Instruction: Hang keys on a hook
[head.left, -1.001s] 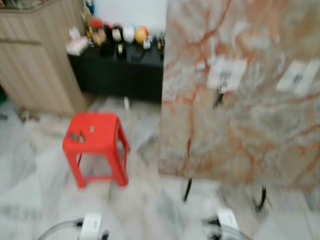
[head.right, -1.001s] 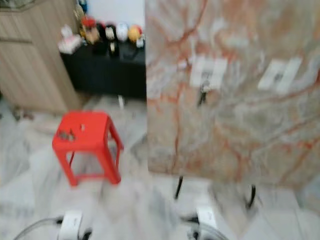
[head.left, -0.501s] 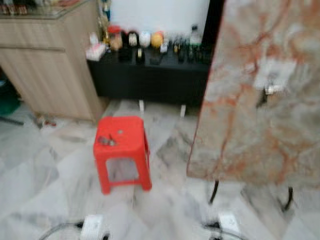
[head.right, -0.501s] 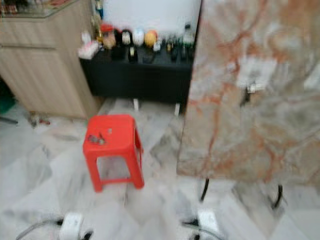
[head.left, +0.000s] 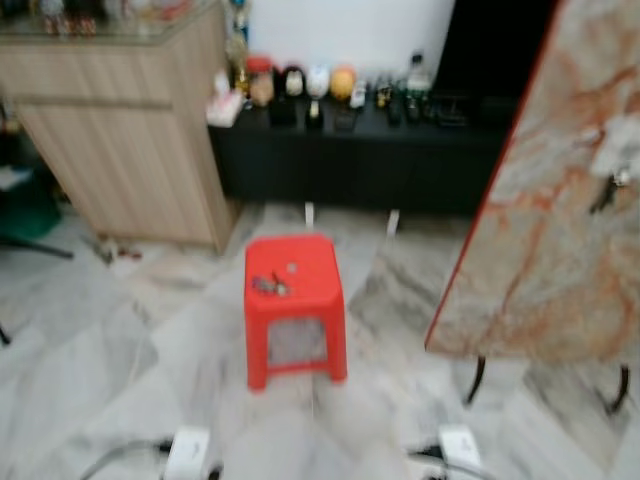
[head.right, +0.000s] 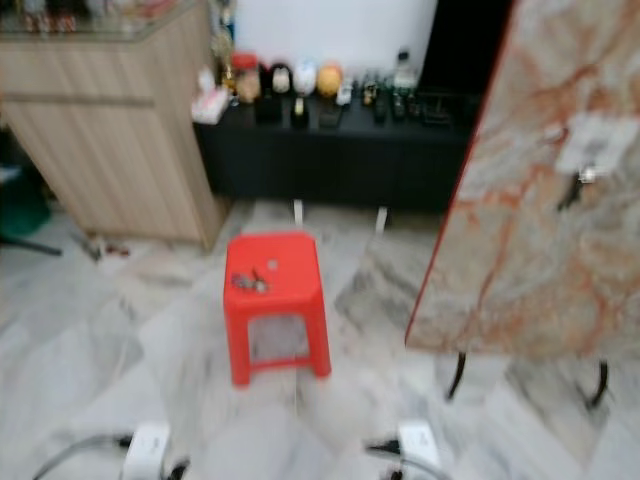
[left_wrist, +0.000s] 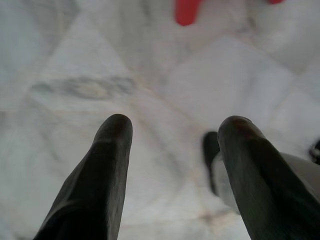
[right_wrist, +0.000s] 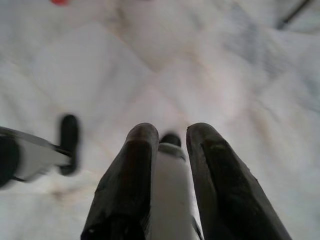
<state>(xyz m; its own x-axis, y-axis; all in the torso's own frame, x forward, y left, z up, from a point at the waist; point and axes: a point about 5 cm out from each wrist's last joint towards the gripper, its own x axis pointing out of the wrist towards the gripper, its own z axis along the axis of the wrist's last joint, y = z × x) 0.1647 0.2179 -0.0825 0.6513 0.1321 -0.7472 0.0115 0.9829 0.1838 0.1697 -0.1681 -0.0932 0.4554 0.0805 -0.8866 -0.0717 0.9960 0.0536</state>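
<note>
A bunch of keys (head.left: 268, 287) lies on top of a red plastic stool (head.left: 300, 310) that stands on the marble floor in the middle of the blurred eye views. At the right edge a marble-patterned panel (head.left: 545, 250) stands upright and carries a small hook (head.right: 580, 177) on a white patch, with something dark hanging from it. Both arms hang low, far from the stool. In the left wrist view my left gripper (left_wrist: 172, 131) is open over bare floor. In the right wrist view my right gripper (right_wrist: 168, 134) has its fingers close together, holding nothing.
A light wood cabinet (head.left: 125, 130) stands at the back left. Beside it a low black console (head.left: 360, 160) carries several bottles and jars (head.left: 305, 85). The panel rests on thin black legs (head.left: 474, 380). Open marble floor (head.left: 120, 370) surrounds the stool.
The whole picture has shifted right as the camera turned left. The stool now sits near the middle and the panel at the right edge. The things themselves have not moved.
</note>
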